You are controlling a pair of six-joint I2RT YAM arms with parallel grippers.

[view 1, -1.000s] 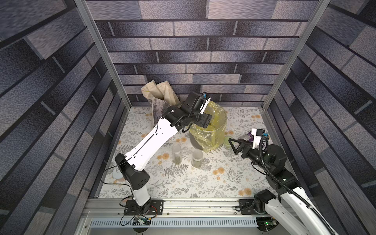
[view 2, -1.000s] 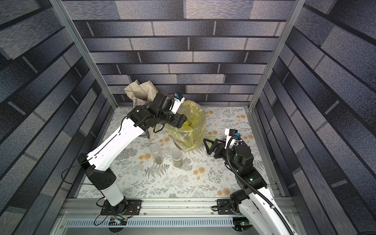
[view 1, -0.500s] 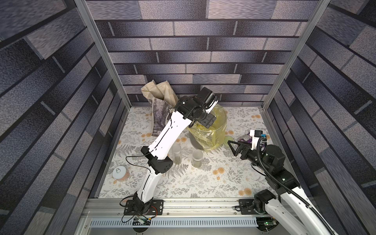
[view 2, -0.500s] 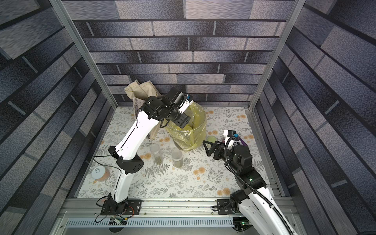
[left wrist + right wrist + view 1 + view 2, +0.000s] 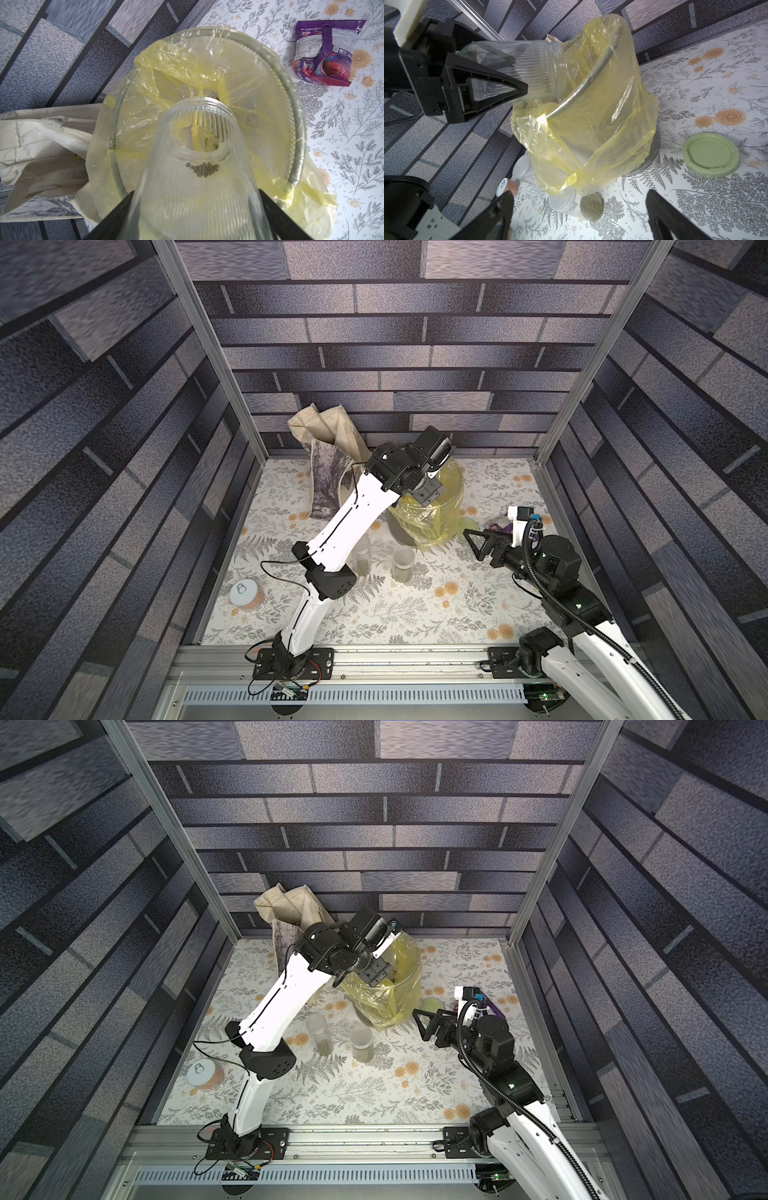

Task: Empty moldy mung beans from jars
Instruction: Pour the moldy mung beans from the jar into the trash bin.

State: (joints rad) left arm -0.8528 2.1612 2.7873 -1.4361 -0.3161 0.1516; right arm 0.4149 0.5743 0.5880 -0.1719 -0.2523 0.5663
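Progress, scanning left to right. Two slim jars (image 5: 319, 1033) (image 5: 361, 1044) stand upright on the table just in front of the bucket (image 5: 291, 87). Both have their whitish lids on and olive beans inside, so I judge neither has been touched yet. Next over, the ribbed jar (image 5: 525, 70) is lidless and tipped mouth-down over the bucket's rim, above the yellow bag (image 5: 591, 124) that lines it. It looks almost empty: only a small clump of mung beans (image 5: 202, 168) clings inside its shoulder near the neck. I can make out very little of what lies at the bottom of the bag. The green lid (image 5: 711, 154) lies flat on the table on the far side of the bucket from the slim jars. My reckoning: the first jar of three is nearly done, with a last clump to get out, and two full jars are left.

Claws. The left claw (image 5: 196, 197) is spread wide around the ribbed jar's body, a finger pressed on each side, holding it over the bucket. The right claw (image 5: 580, 193) hangs fully spread and empty, near the bucket, touching nothing.
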